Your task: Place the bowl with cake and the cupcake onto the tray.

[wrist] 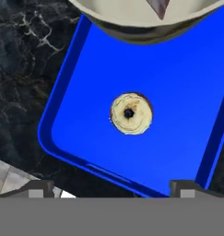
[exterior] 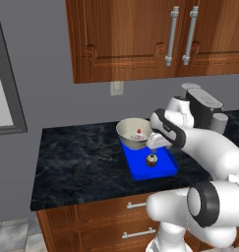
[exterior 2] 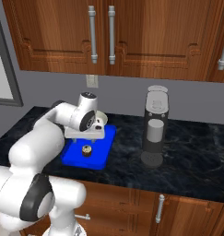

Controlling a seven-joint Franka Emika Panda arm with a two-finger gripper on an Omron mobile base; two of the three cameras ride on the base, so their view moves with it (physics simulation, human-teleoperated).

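The blue tray (wrist: 81,106) lies on the dark marble counter. A small brown cupcake (wrist: 131,114) with a pale top stands alone on its middle. The cream bowl (exterior: 131,129) rests on the tray's far end, and the white-pink cake (exterior: 139,134) lies inside it. My gripper (wrist: 112,188) hangs straight above the cupcake, open and apart from it, with its fingertips (wrist: 39,187) spread wide. From the side, the gripper (exterior: 152,149) sits a short way over the cupcake (exterior: 151,160). In the right base view my arm hides most of the bowl (exterior 2: 101,120); the cupcake (exterior 2: 86,150) and tray (exterior 2: 97,159) show.
A tall grey coffee machine (exterior 2: 155,133) stands on the counter right of the tray. Wooden wall cabinets (exterior: 140,34) hang overhead. The counter's front edge (exterior: 91,197) runs just before the tray, with drawers below. A wide stretch of bare counter (exterior: 76,157) lies left of the tray.
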